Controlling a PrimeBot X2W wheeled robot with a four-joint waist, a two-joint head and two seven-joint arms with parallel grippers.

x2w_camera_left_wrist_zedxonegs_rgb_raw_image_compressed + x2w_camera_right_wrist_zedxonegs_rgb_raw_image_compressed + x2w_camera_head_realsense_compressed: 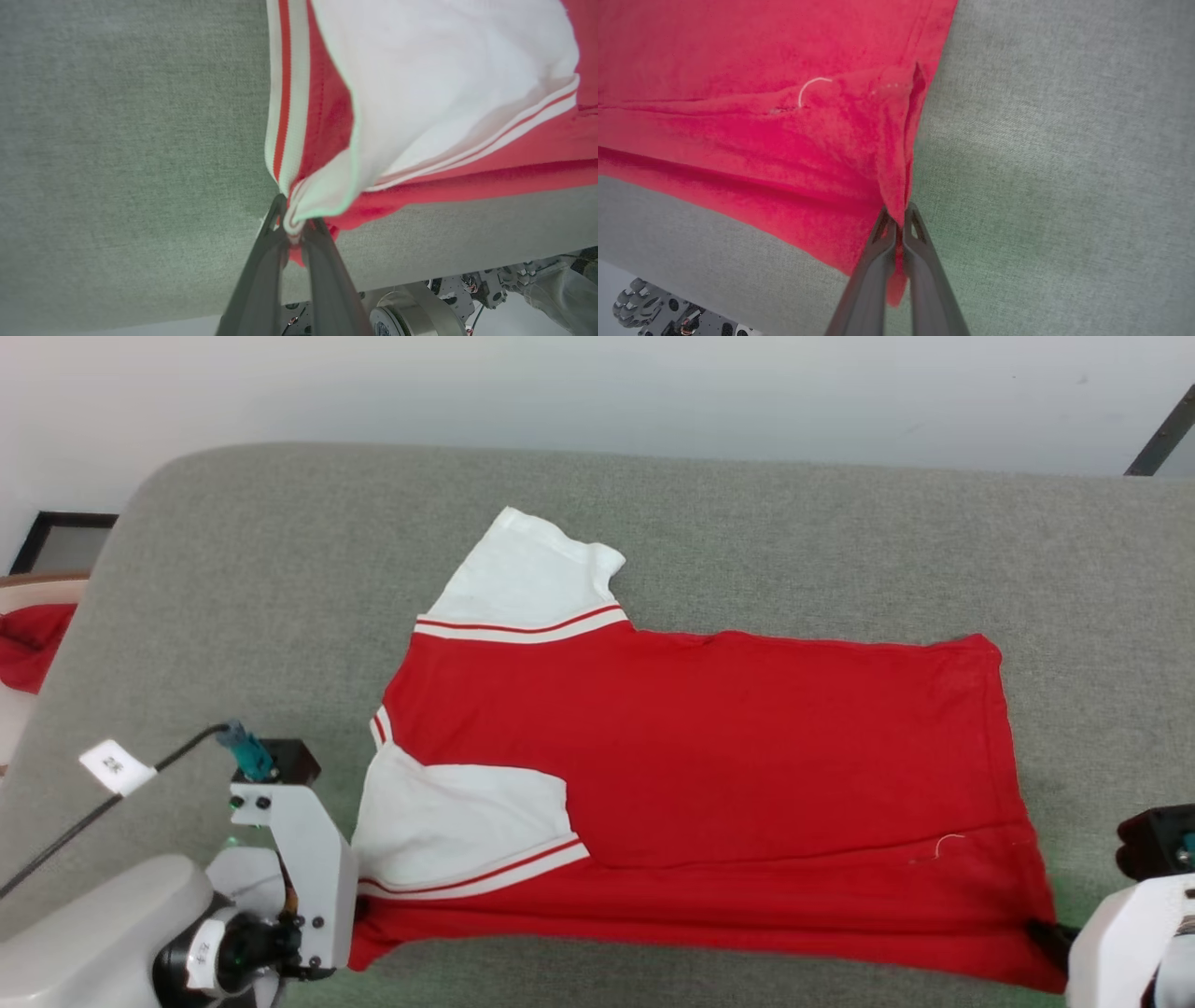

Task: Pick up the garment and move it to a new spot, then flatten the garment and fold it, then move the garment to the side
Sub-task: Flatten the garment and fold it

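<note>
Spread with the garment [691, 756] across mid-frame on the grey surface [280, 569]: collar end at left, hem at right, one white sleeve pointing up-frame, the other folded over the red body at lower left. Pulled in a straight line along the bottom edge, close to the surface's near rim, with little room left below. Plenty of bare grey above, up to the rounded far edge under the pale wall [560, 383], and more at far left and far right. Beyond the upper-left rim, a red scrap [28, 644], well apart from the shirt.

Reaching in from the lower left on a pale forearm, cable trailing from the wrist, fingers aimed toward frame right. Seen from the wrist, left gripper [295, 224] pinched tight on a bunched corner of white sleeve and striped trim, cloth squeezed between the two dark fingers.

Entering from the lower-right corner and pointing toward frame left, at the hem's bottom corner. Seen from its own wrist, right gripper [899, 219] clamped hard on that red corner, a tail of fabric hanging down between the fingers.
</note>
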